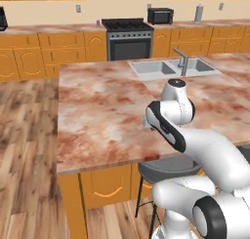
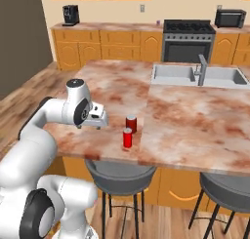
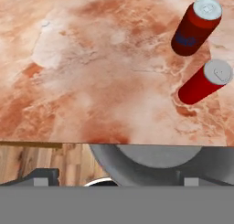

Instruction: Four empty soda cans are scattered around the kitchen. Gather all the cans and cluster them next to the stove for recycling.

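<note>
Two red soda cans stand upright close together near the front edge of the island counter (image 2: 195,121): the farther one (image 2: 131,123) (image 3: 196,27) has a dark label, the nearer one (image 2: 127,137) (image 3: 205,81) is plain red. My gripper (image 2: 99,122) (image 3: 121,179) hovers over the counter's front edge to the left of them, open, with nothing between its fingers. The stove (image 1: 128,38) (image 2: 188,38) stands against the back wall. A small purple can (image 2: 157,22) (image 1: 98,22) appears to stand on the back counter just left of the stove.
A double sink (image 2: 195,76) with a faucet (image 2: 201,67) is set into the far side of the island. Grey stools (image 2: 119,172) (image 2: 227,187) stand under its front edge. On the back counter are a black microwave (image 2: 230,18), a coffee machine (image 2: 71,14) and a tall grey canister (image 1: 198,12).
</note>
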Motion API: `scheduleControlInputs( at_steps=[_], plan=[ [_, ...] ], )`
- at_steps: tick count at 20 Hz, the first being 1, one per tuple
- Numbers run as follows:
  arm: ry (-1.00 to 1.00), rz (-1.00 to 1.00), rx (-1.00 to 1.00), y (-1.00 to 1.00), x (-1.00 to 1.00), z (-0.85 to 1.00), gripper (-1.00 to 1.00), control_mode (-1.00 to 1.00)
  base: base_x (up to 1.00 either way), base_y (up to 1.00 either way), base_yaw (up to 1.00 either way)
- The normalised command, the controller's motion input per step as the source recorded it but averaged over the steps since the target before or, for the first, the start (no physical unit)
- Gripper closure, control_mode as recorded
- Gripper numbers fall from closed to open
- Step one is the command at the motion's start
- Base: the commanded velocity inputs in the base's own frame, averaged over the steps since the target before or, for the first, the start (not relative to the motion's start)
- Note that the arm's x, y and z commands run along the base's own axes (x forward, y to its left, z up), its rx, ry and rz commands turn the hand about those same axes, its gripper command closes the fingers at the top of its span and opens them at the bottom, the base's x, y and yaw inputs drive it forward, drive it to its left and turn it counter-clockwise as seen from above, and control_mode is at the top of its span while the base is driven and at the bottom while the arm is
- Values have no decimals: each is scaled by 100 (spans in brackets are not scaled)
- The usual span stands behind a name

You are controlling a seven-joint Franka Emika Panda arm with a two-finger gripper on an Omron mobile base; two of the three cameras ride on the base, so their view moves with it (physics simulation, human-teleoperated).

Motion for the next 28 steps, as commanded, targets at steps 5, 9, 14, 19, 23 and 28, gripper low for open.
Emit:
scheduleControlInputs(
  at_steps=[5,9,14,19,23,28],
  plan=[
    [0,0,0,0,0,0,-100,100,17,-50,7],
    [0,0,0,0,0,0,-100,100,19,-38,0],
    [0,0,0,0,0,0,-100,100,22,-51,0],
    [0,0,0,0,0,0,-100,100,33,-27,-3],
    [0,0,0,0,0,0,-100,100,45,0,-6],
    [0,0,0,0,0,0,-100,100,45,0,-4]
  ],
)
